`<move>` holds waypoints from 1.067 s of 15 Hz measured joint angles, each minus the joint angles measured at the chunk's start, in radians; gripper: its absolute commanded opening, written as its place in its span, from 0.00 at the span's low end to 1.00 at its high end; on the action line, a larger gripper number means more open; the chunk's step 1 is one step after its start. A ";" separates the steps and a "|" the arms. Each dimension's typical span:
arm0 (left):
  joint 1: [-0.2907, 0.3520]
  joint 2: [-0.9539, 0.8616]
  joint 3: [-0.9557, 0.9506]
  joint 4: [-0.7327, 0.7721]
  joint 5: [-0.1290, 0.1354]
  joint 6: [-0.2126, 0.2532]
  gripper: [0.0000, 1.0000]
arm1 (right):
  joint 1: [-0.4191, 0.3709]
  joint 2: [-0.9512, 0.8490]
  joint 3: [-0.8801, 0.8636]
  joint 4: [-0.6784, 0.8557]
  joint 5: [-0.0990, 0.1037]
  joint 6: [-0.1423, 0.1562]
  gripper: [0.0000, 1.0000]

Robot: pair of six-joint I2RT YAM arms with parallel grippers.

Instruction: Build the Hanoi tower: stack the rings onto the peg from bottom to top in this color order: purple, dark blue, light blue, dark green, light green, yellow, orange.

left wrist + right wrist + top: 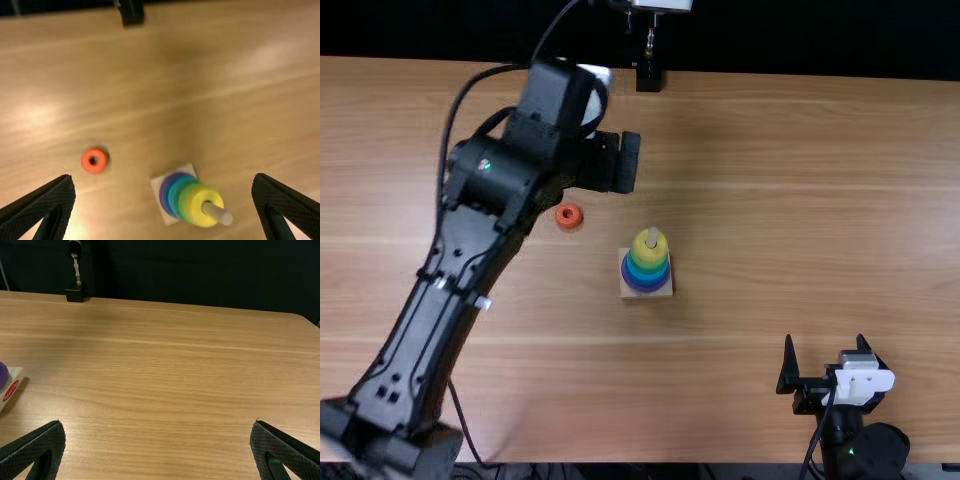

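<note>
In the top view my left gripper [626, 162] is over the table, behind the orange ring [569, 216] and the ring tower. The left wrist view shows this gripper [164, 182] open, nothing between its fingers. The orange ring [94, 160] lies flat, apart from the tower. On the wooden base [661, 291], the peg [652, 237] carries purple, blue and green rings with the yellow ring [646, 252] uppermost; the peg's tip sticks out above. My right gripper [825, 352] stands open near the front edge; in its wrist view the gripper [157, 425] holds nothing.
A black stand [649, 78] with a metal stem is at the table's back edge. The left arm slants across the left part of the table [800, 200], left of the tower. Cables run beside that arm.
</note>
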 measured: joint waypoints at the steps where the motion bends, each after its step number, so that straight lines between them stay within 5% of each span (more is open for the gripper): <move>1: 0.032 -0.091 -0.153 0.140 -0.001 0.000 1.00 | 0.000 0.000 0.000 0.000 0.000 0.000 1.00; 5: 0.101 -0.305 -0.642 0.592 -0.010 -0.002 1.00 | 0.000 0.000 0.000 0.000 0.000 0.001 1.00; 11: 0.121 -0.296 -0.697 0.418 -0.014 0.000 1.00 | 0.000 0.000 0.000 0.000 0.000 0.000 1.00; 12: 0.126 -0.262 -0.678 0.392 -0.019 0.017 1.00 | 0.000 0.000 0.000 0.000 0.000 0.000 1.00; 16: 0.126 -0.102 -0.600 0.365 -0.046 0.244 1.00 | 0.000 0.000 0.000 0.000 0.000 0.000 1.00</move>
